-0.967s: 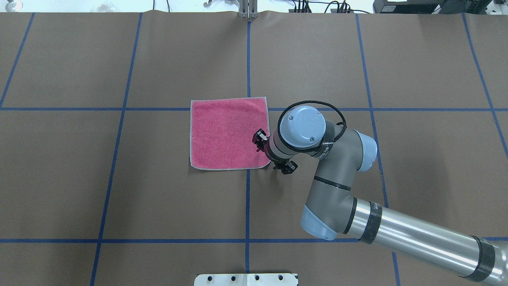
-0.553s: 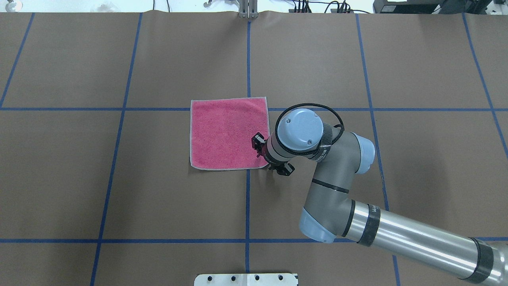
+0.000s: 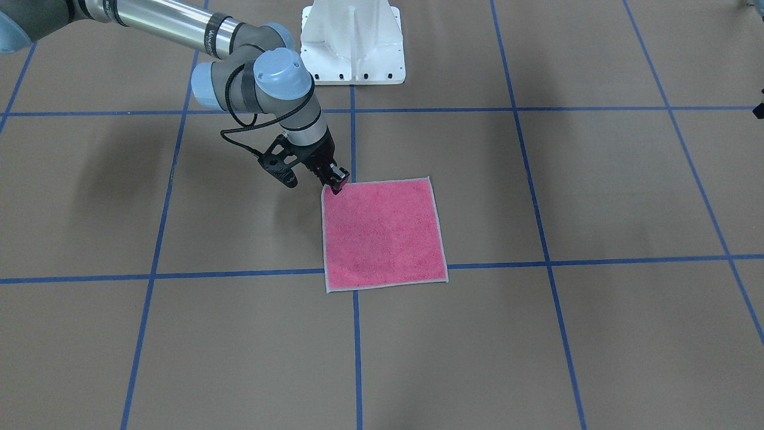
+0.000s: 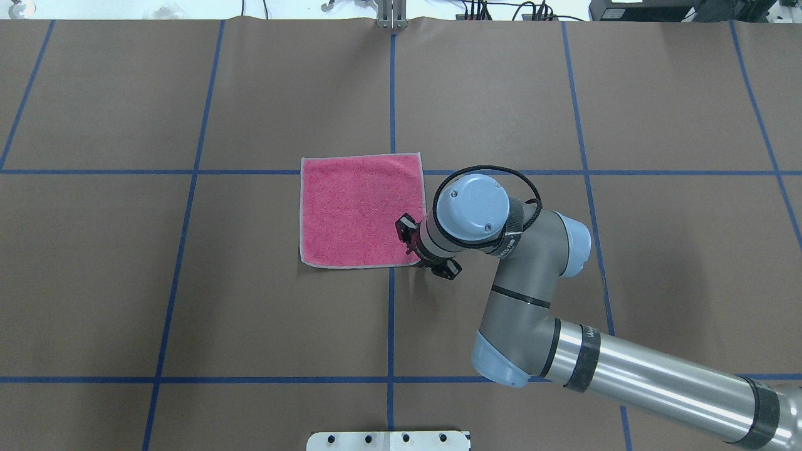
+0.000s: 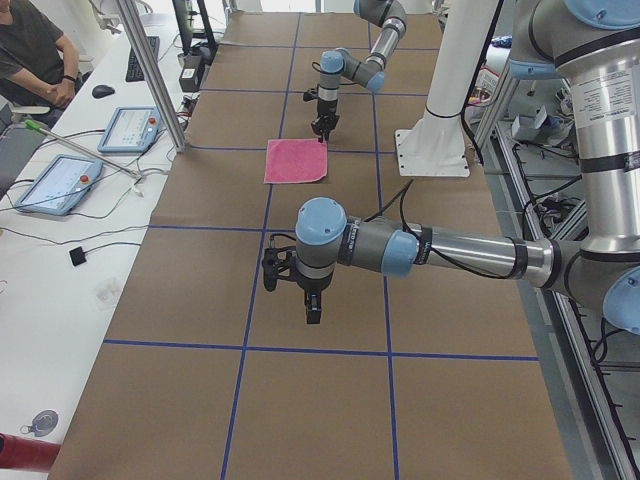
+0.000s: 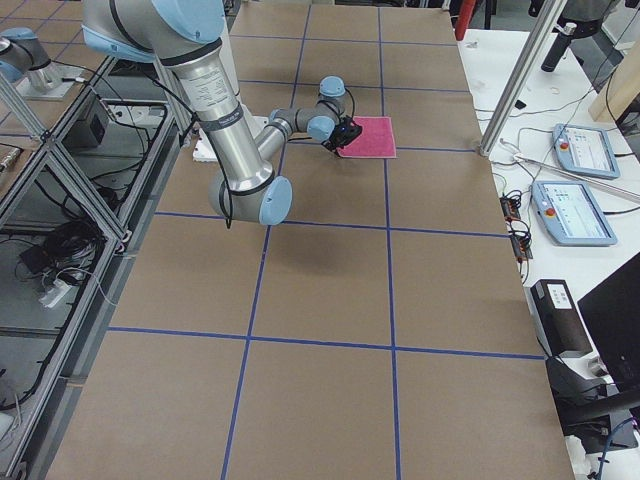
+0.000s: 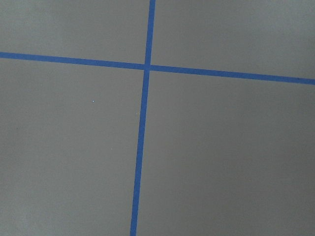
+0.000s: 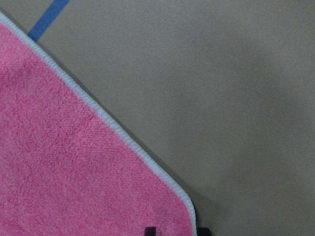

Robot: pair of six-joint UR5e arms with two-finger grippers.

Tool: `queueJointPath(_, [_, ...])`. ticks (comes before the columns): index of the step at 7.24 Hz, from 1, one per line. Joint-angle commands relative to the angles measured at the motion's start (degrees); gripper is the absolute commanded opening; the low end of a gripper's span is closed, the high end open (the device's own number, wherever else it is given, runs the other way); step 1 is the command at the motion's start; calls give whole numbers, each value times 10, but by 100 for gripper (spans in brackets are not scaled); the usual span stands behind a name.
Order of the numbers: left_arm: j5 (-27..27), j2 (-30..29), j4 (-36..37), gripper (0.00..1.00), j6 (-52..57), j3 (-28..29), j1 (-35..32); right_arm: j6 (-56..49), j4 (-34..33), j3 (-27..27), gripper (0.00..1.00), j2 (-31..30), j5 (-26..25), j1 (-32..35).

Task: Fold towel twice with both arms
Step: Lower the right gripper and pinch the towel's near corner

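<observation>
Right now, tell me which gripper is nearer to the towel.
Right. The right gripper sits at the towel's corner on the robot's side; the left gripper hangs over bare table, far off to the robot's left of the towel.

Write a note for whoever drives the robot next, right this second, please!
Right gripper: closing, jaws either side of one corner of the small square pink terry towel, the corner on the robot's right, nearest its base.
Left gripper: hangs over the bare brown table, well away from the towel; whether it is open or shut cannot be told.
Towel: flat, pink face up, unfolded.
Done: no fold yet.
Left: grasp, then both folds.
</observation>
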Motion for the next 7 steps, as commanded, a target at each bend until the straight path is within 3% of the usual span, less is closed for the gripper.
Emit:
queueJointPath(1, [0, 0, 0, 100, -2, 0, 0, 0, -1, 2, 40, -4, 0, 0])
queueJointPath(7, [0, 0, 0, 100, -3, 0, 0, -1, -37, 22, 34, -7, -4, 1])
